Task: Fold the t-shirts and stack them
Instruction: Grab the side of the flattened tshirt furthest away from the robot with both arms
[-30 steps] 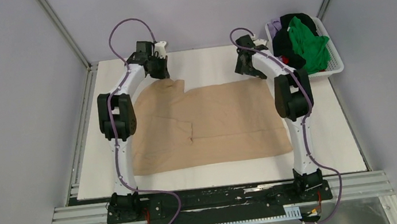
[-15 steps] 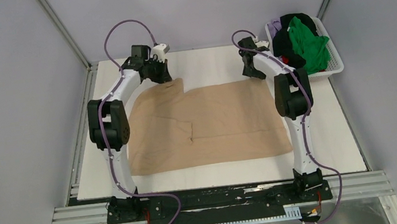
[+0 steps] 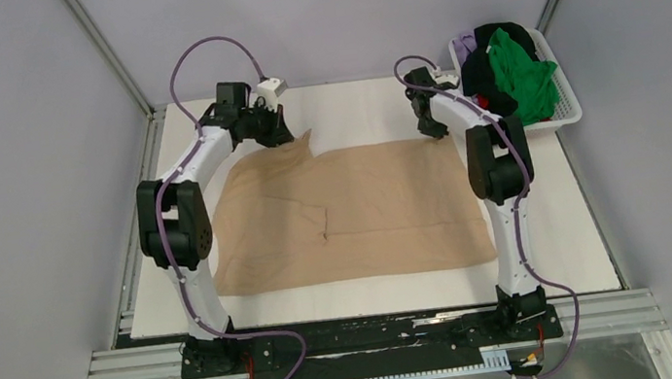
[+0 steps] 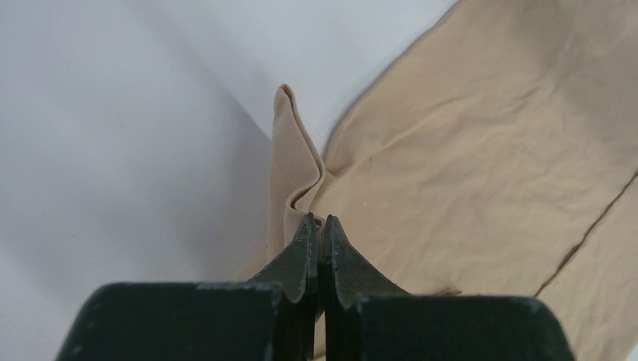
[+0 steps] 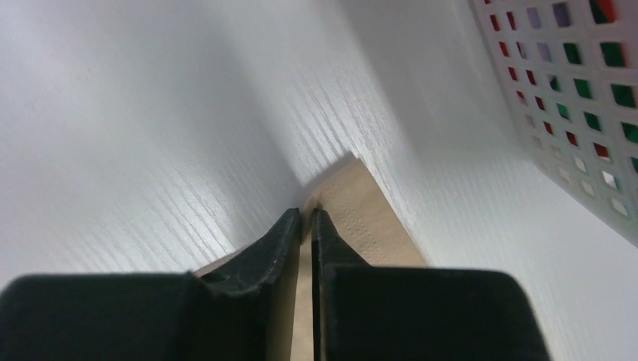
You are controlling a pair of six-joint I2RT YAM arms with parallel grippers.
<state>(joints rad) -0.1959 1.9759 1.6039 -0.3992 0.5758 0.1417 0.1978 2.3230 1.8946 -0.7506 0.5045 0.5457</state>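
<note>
tan t-shirt (image 3: pixel 355 211) | spread flat, far corners pinched up | green t-shirt (image 3: pixel 523 77), black t-shirt (image 3: pixel 489 44) | crumpled in basket (image 3: pixel 572 109)

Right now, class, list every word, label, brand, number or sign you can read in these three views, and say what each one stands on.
No text can be read in any view.
The tan t-shirt is plain, with no print or tag showing.
The white basket and the green t-shirt in it carry no lettering.
The left arm and right arm show no legible marking.
Fittings on the base rail are too small to tell.
</note>
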